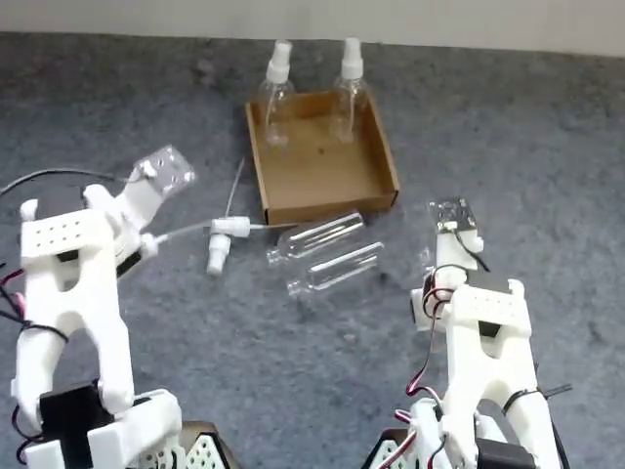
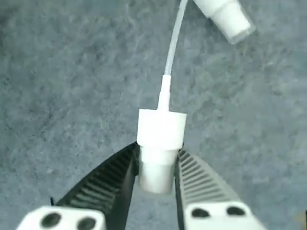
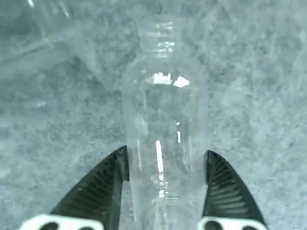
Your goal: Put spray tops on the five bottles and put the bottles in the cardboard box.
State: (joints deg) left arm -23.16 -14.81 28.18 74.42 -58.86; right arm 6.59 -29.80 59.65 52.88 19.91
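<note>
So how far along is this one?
Done: two capped bottles stand in the cardboard box. In hand: the left gripper is shut on a spray top; the right gripper grips a bare bottle. Left: two topless bottles lie beside the box near a loose top; none is capped or boxed yet.

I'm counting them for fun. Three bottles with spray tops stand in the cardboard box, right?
Not quite. Two bottles with spray tops stand in the cardboard box, not three. The high view shows them side by side at the box's far end.
</note>
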